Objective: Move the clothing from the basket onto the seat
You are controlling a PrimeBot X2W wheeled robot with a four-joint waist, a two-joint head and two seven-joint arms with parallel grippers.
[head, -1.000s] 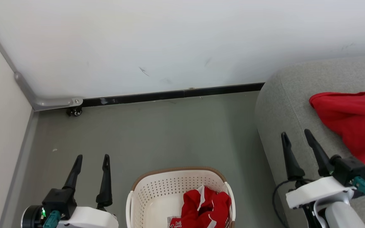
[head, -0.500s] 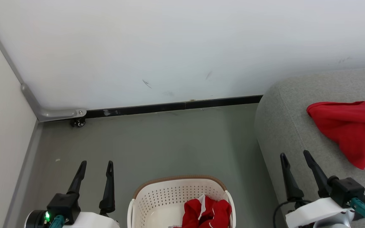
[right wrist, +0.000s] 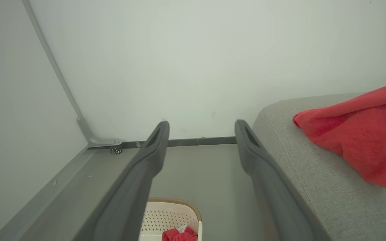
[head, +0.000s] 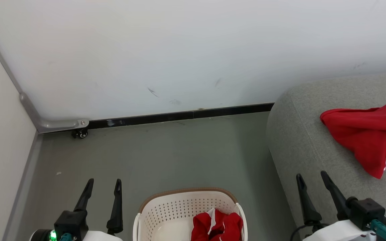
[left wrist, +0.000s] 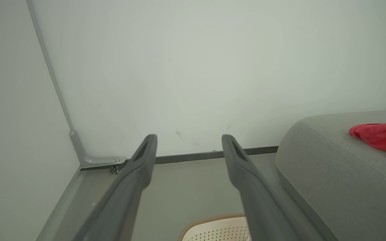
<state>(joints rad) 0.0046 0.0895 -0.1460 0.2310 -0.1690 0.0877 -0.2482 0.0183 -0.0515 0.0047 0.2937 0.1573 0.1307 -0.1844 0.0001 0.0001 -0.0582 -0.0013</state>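
I am keeping both pincers released and empty. My left pincer (head: 104,182) is hanging over the floor (head: 166,150) just left of the basket (head: 186,191), and my right pincer (head: 311,174) is hovering at the front edge of the seat (head: 300,134). The spread garment (head: 364,134) is lying on the seat cushion. The crumpled garment (head: 217,227), red with white trim, is sitting in the basket's right half, partly cut off by the lower edge of my head view.

As I judge it, I am facing the next pick from the basket. To do it well, I am planning to bend until the whole basket is showing. Then I am coming straight down inside the brown rim and closing on a thick fold, not a thin edge. I am keeping my fingers off the perforated wall and lifting clear of the rim before swinging toward the seat.

The floor is looking smooth and grey-green, so the light basket may be sliding if nudged. The pale wall (head: 179,50) is carrying faint scuffs above a black skirting strip (head: 179,116), with a small caster wheel (head: 80,134) sitting in the corner.
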